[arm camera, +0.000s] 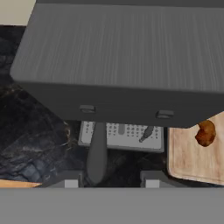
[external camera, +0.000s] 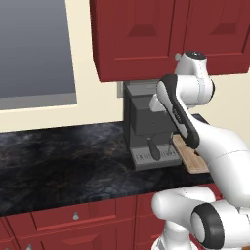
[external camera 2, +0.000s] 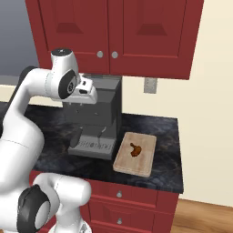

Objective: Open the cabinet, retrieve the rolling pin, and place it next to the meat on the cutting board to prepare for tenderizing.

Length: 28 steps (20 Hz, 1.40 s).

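Cabinet (external camera 2: 113,32) doors shut, directly above the coffee machine (external camera 2: 98,118); our gripper (arm camera: 109,177) looks down over that machine, below the knobs. Jaws hold nothing; spread unclear. Rolling pin unseen.

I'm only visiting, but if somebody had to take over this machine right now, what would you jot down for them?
Gripper: holds nothing, hangs above the coffee machine; open or shut, I cannot tell.
Cabinet: both doors closed, knobs untouched.
Rolling pin: nowhere on the counter, presumably behind the doors.
Cutting board: on the counter right of the coffee machine, with the meat on it.
Done: nothing.
Left: open the cabinet, fetch the pin, lay it beside the meat.
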Tool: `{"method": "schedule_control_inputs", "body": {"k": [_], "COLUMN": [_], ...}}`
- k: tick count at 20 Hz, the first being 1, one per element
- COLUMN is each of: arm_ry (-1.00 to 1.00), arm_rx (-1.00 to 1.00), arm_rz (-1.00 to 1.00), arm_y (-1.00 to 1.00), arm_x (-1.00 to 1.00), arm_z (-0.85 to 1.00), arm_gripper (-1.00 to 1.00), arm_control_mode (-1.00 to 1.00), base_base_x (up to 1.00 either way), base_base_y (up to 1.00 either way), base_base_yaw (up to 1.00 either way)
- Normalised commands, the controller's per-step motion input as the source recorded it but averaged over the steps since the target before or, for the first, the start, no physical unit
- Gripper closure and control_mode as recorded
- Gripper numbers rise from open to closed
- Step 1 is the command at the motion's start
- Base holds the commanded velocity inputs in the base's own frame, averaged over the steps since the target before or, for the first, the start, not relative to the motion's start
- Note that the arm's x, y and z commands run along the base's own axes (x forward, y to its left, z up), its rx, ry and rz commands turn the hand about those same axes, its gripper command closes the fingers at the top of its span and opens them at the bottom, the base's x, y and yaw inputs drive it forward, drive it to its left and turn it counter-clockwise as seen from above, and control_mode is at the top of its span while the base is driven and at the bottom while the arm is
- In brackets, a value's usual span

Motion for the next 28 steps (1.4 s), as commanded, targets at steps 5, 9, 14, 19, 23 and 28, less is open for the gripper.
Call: {"method": "schedule_control_inputs", "body": {"k": [5, 9, 14, 19, 23, 28], "arm_ry": [0.00, -0.12, -0.30, -0.27, -0.29, -0.32], "arm_rx": [0.00, 0.00, 0.01, 0.01, 0.00, 0.01], "arm_rz": [0.00, 0.00, -0.01, 0.00, -0.01, -0.03], "arm_y": [0.00, -0.02, -0.32, -0.10, 0.00, -0.01], "arm_x": [0.00, -0.05, -0.17, -0.07, -0.02, -0.02], "arm_z": [0.00, 0.00, 0.04, 0.36, 0.49, 0.52], "arm_gripper": [-1.00, -1.00, -1.00, -1.00, -1.00, -1.00], "arm_control_mode": [-1.00, -1.00, -1.00, -1.00, -1.00, -1.00], "base_base_x": [0.00, 0.00, 0.00, 0.00, 0.00, 0.00], "base_base_y": [0.00, 0.00, 0.00, 0.00, 0.00, 0.00], "base_base_yaw": [0.00, 0.00, 0.00, 0.00, 0.00, 0.00]}}
